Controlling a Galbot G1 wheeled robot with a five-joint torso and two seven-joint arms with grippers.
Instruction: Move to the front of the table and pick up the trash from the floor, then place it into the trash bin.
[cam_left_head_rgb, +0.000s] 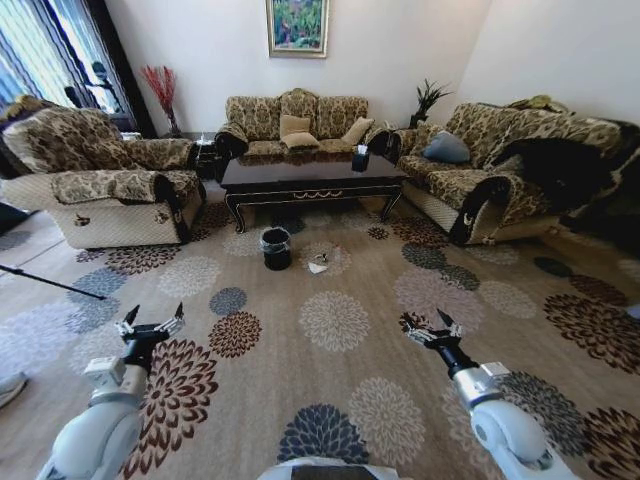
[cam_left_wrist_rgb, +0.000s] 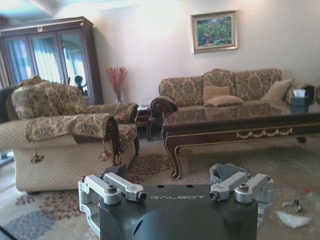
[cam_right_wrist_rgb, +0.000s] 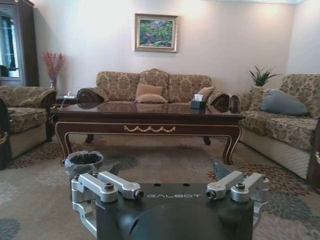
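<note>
The black table (cam_left_head_rgb: 310, 178) stands across the carpet in front of the middle sofa. The trash bin (cam_left_head_rgb: 276, 248), black with a clear liner, sits on the floor before it. Just right of the bin lies the trash, a white crumpled paper (cam_left_head_rgb: 318, 266) with a small piece beside it. My left gripper (cam_left_head_rgb: 152, 320) and right gripper (cam_left_head_rgb: 430, 326) hover open and empty over the carpet, well short of the bin. The left wrist view shows the table (cam_left_wrist_rgb: 240, 131), the bin (cam_left_wrist_rgb: 226, 172) and the white paper (cam_left_wrist_rgb: 292, 219). In the right wrist view I see the table (cam_right_wrist_rgb: 150, 117) and the bin (cam_right_wrist_rgb: 84, 162).
Patterned sofas ring the table: an armchair (cam_left_head_rgb: 110, 190) on the left, a sofa (cam_left_head_rgb: 295, 125) behind, another sofa (cam_left_head_rgb: 500, 170) on the right. A dark tissue box (cam_left_head_rgb: 360, 158) sits on the table. Open flowered carpet (cam_left_head_rgb: 330, 320) lies between me and the bin.
</note>
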